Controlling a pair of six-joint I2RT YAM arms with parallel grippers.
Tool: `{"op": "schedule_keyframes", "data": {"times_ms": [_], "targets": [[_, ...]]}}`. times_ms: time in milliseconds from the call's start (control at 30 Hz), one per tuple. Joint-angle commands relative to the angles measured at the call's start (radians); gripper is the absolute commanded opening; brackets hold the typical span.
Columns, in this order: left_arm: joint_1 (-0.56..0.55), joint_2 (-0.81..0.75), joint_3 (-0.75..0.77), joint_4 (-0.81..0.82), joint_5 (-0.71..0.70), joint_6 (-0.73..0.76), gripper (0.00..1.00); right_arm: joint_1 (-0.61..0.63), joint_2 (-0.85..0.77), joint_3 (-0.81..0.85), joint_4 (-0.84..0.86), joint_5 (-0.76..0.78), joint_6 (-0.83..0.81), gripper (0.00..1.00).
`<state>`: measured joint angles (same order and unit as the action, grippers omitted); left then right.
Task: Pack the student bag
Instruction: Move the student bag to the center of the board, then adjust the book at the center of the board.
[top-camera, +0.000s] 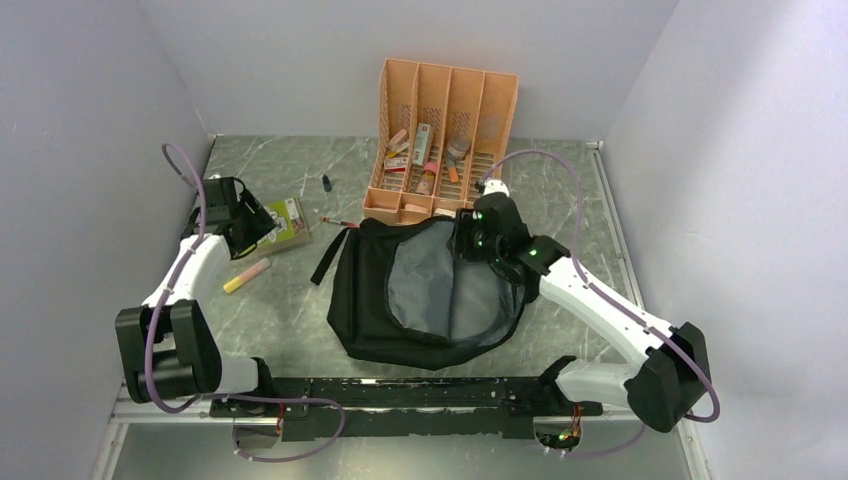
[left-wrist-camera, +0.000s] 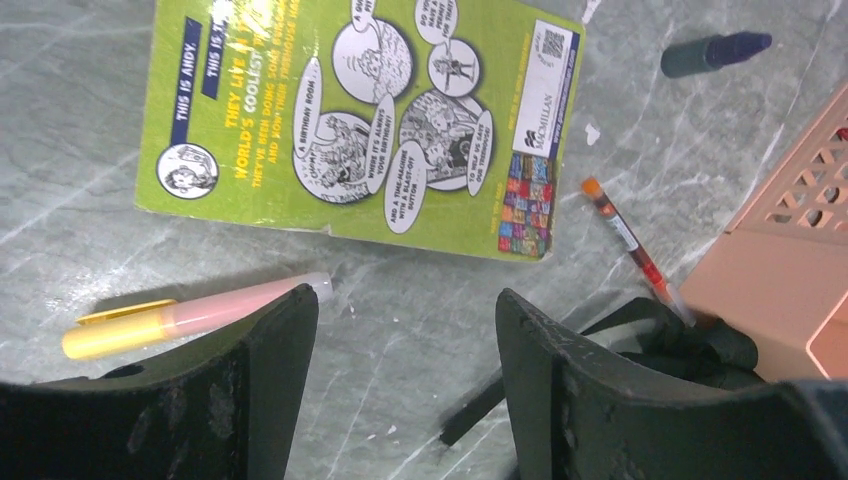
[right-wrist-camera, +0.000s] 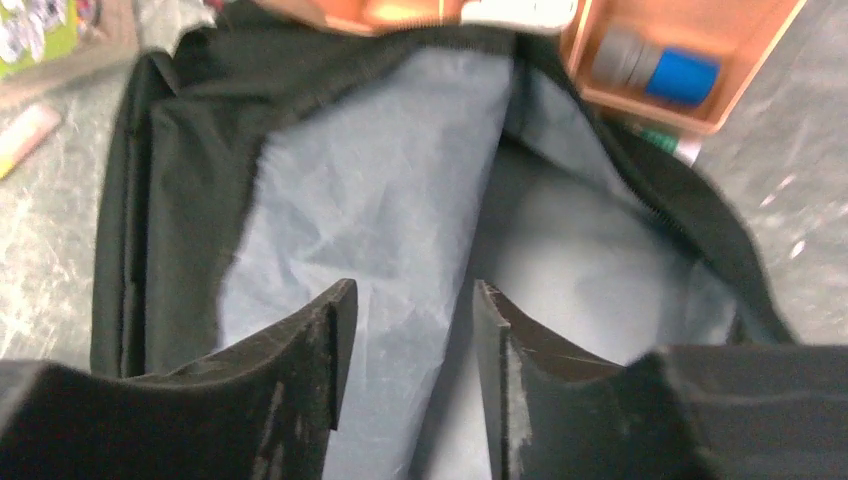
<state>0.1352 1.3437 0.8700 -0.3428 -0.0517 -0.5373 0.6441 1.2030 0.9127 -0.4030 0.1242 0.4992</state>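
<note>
Grey-green marbled table (top-camera: 300, 330) with pale walls all round, and the student bag (top-camera: 430, 290) lies in the middle of it, close in front of the arm bases. Its mouth is unzipped and the grey lining is showing.

Your right gripper (right-wrist-camera: 412, 300) hovers right over that opening. The jaws are partly apart, with nothing between them and nothing touching the lining, so it's empty.

To the left of the bag, your left gripper (left-wrist-camera: 405, 300) hangs above bare table with the jaws spread wide, holding nothing. The pink and yellow highlighter (left-wrist-camera: 190, 318) lies just outside its left finger. My guess is that's the next pick.

To do it well, I'd:
- shift over until the barrel sits between the fingers
- turn the wrist so the jaws cross the barrel rather than run along it
- come straight down, since a round pen will roll if you nudge it

Behind the highlighter is the green book (left-wrist-camera: 360, 110), lying flat. A red pen (left-wrist-camera: 625, 235) lies by the bag's strap. Behind the bag stands the orange organiser (top-camera: 445, 130), with small items in its slots.
</note>
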Motion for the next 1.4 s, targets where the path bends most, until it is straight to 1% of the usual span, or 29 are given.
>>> {"op": "schedule_keyframes", "data": {"times_ms": [0, 67, 133, 233, 267, 367, 467, 567, 667, 800, 967, 1067, 1200, 1367], "targets": [[0.029, 0.016, 0.037, -0.014, -0.025, 0.012, 0.71, -0.006, -0.007, 0.122, 0.016, 0.113, -0.07, 0.53], [0.042, 0.025, 0.046, -0.015, -0.035, 0.014, 0.73, -0.005, 0.022, 0.175, 0.056, 0.109, -0.09, 0.55], [0.064, 0.048, 0.069, -0.032, -0.046, 0.009, 0.77, -0.005, 0.073, 0.222, 0.105, 0.064, -0.099, 0.57], [0.08, 0.094, 0.107, -0.06, -0.068, -0.001, 0.8, -0.003, 0.185, 0.292, 0.191, -0.078, -0.072, 0.59], [0.086, 0.115, 0.117, -0.066, -0.085, -0.007, 0.82, -0.001, 0.227, 0.309, 0.244, -0.144, -0.051, 0.6], [0.101, 0.16, 0.156, -0.094, -0.131, -0.033, 0.87, 0.016, 0.377, 0.381, 0.344, -0.266, -0.022, 0.62], [0.104, 0.191, 0.183, -0.112, -0.185, -0.051, 0.89, 0.042, 0.551, 0.512, 0.366, -0.366, -0.025, 0.65], [0.104, 0.184, 0.15, -0.06, -0.2, -0.068, 0.89, 0.074, 0.709, 0.652, 0.351, -0.447, -0.024, 0.66], [0.103, 0.167, 0.123, -0.014, -0.225, -0.072, 0.87, 0.117, 0.813, 0.715, 0.396, -0.453, -0.004, 0.67], [0.103, 0.154, 0.096, 0.011, -0.261, -0.096, 0.85, 0.166, 0.961, 0.818, 0.398, -0.448, 0.017, 0.68], [0.104, 0.162, 0.067, 0.035, -0.275, -0.126, 0.84, 0.183, 1.119, 0.965, 0.378, -0.452, 0.043, 0.72], [0.103, 0.186, 0.07, 0.039, -0.265, -0.133, 0.84, 0.188, 1.195, 1.028, 0.392, -0.457, 0.067, 0.73], [0.103, 0.205, 0.071, 0.045, -0.26, -0.132, 0.84, 0.198, 1.289, 1.138, 0.36, -0.441, 0.078, 0.73], [0.103, 0.23, 0.085, 0.037, -0.264, -0.124, 0.83, 0.201, 1.382, 1.24, 0.341, -0.361, 0.102, 0.73]]}}
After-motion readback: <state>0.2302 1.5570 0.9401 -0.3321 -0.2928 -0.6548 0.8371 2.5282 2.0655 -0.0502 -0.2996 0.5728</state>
